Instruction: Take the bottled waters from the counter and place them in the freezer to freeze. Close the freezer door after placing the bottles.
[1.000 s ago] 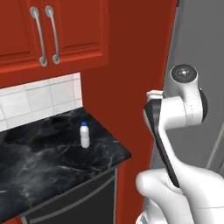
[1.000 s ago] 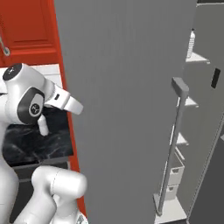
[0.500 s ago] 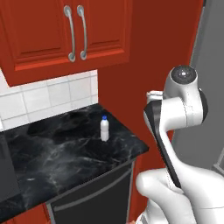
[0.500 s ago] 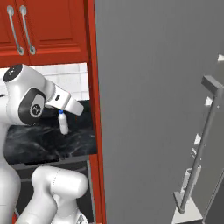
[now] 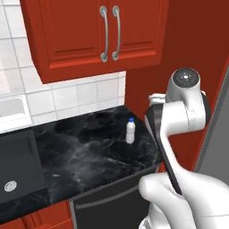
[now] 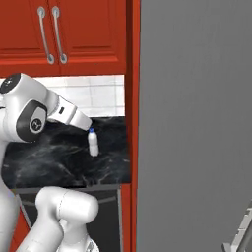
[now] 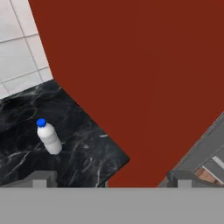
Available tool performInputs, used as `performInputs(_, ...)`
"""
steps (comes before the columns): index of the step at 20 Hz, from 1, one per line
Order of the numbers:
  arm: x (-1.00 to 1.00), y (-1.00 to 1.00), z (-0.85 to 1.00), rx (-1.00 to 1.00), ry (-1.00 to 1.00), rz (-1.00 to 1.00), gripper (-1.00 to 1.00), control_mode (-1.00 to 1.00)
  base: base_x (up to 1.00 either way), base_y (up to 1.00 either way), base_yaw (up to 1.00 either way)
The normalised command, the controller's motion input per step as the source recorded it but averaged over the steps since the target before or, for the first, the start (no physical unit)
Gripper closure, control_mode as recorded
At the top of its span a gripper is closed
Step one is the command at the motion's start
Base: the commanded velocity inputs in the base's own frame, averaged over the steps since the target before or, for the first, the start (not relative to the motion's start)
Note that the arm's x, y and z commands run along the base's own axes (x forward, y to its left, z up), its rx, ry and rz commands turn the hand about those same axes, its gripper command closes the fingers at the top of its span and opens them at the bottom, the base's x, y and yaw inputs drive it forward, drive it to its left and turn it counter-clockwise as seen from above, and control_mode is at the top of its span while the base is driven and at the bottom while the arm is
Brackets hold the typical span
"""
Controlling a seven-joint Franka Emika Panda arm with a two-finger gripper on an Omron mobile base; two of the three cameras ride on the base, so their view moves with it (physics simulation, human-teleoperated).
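One of the bottled waters (image 5: 130, 131) (image 6: 93, 142) (image 7: 48, 136), white with a blue cap, stands upright near the right end of the counter (image 5: 89, 156) (image 6: 49, 157) (image 7: 87, 148). My gripper (image 7: 112, 181) hovers above and short of the bottle, open, with nothing between its widely spread fingertips. The grey freezer door (image 6: 197, 123) stands open to the right, its bar handle (image 6: 240, 235) at the lower corner. A strip of the freezer (image 7: 205, 148) shows at the lower right of the hand view.
A red side panel (image 7: 131, 65) (image 6: 132, 98) separates the counter from the freezer. Red upper cabinets (image 5: 98, 36) hang over the white tile backsplash (image 5: 76, 96). A black sink basin (image 5: 15, 161) sits at the left, and a dark appliance front (image 5: 112, 205) lies under the counter.
The whole picture has slid right in both base views, so the base has turned left; the counter and bottle now sit nearer the middle. The gripper stays open.
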Motion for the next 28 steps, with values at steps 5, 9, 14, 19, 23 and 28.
performInputs(5, 0.0, 0.0, 0.0, 0.0, 0.0, 0.0, -1.0, 1.0, 0.64, -0.68, 0.11)
performInputs(9, 0.0, 0.0, 0.0, 0.0, 0.0, 0.0, -1.0, 1.0, 0.0, 0.0, 0.0)
performInputs(14, 0.0, 0.0, 0.0, 0.0, 0.0, 0.0, -1.0, 1.0, 0.4, 0.11, 0.05)
performInputs(19, 0.0, 0.0, 0.0, 0.0, 0.0, 0.0, -1.0, 1.0, 0.25, 0.18, 0.23)
performInputs(23, 0.0, 0.0, 0.0, 0.0, 0.0, 0.0, -1.0, 1.0, 0.2, 0.41, 0.31)
performInputs(28, 0.0, 0.0, 0.0, 0.0, 0.0, 0.0, -1.0, 1.0, 0.15, 0.41, 0.29)
